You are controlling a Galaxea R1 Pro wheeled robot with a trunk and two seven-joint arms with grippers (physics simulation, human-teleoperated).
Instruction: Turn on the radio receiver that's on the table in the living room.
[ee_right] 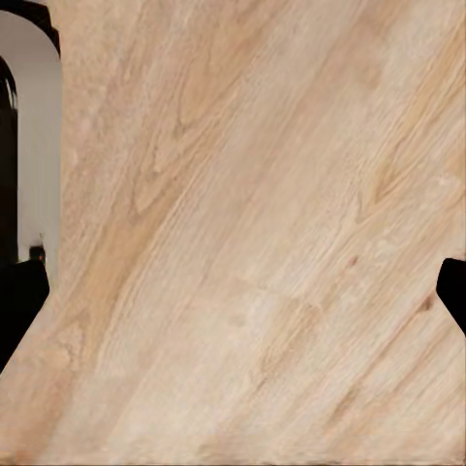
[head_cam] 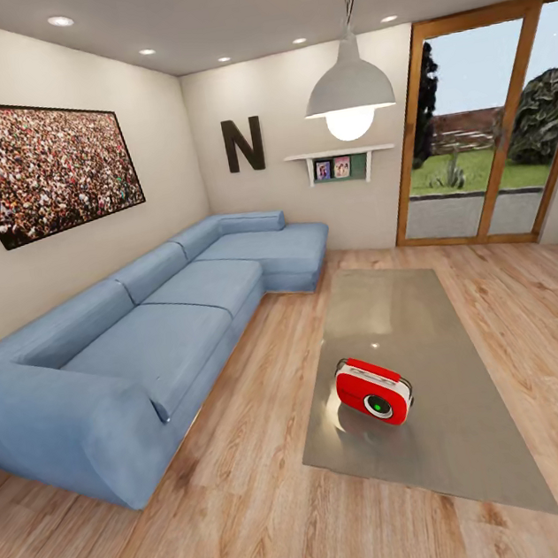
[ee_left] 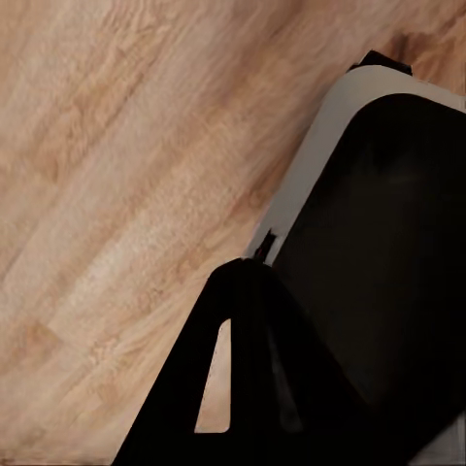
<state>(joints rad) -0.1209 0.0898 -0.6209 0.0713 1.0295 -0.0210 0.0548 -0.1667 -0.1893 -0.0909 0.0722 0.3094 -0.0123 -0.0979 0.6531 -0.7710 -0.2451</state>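
Observation:
The red radio receiver (head_cam: 373, 390) stands on the near end of the long low table (head_cam: 408, 304), its round dark dial facing me and its handle on top. The glossy grey-beige tabletop mirrors the lamp. The room has a wood plank floor (head_cam: 263, 532) and a long blue sofa (head_cam: 153, 333) left of the table. In the left wrist view my left gripper (ee_left: 248, 274) hangs over bare floor with its black fingers (ee_left: 228, 340) meeting at the tips, empty. In the right wrist view my right gripper (ee_right: 233, 291) is open, its fingertips (ee_right: 17, 301) at the picture's edges over floor planks.
A crowd picture (head_cam: 38, 163) hangs on the left wall, with a black letter N (head_cam: 243, 144) and a small shelf (head_cam: 340, 162) on the far wall. A white pendant lamp (head_cam: 347, 90) hangs over the table. Glass doors (head_cam: 479, 124) open to a garden. My robot's dark base (ee_left: 388, 252) shows beside the left gripper.

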